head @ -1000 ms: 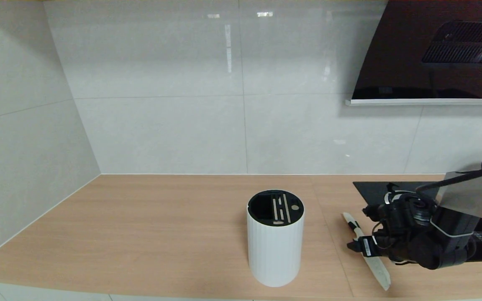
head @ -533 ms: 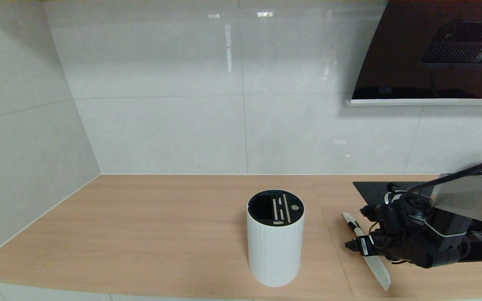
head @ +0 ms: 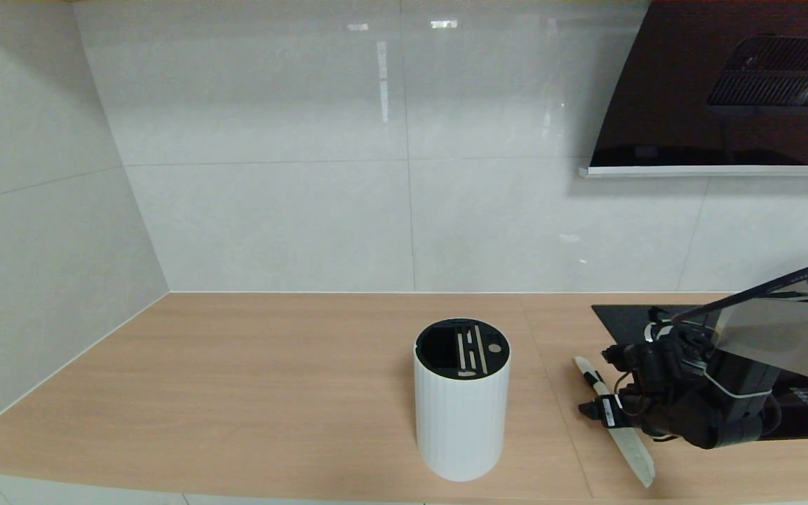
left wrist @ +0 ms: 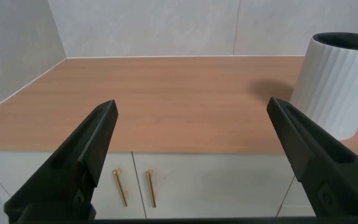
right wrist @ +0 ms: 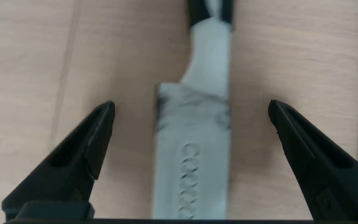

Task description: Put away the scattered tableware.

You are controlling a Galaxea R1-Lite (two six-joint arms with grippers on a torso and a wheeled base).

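We see a knife (head: 630, 446) with a pale, grey-marbled blade (right wrist: 194, 149) and a black-banded handle, lying flat on the wooden countertop (head: 271, 393). Its handle end points toward the back wall, its tip sits near the front edge, and its middle is hidden in the head view. We also see a white ribbed cylindrical holder (head: 461, 414) standing upright to the knife's left, near it but not touching, with a black top holding narrow slots and one larger opening, nothing in it.
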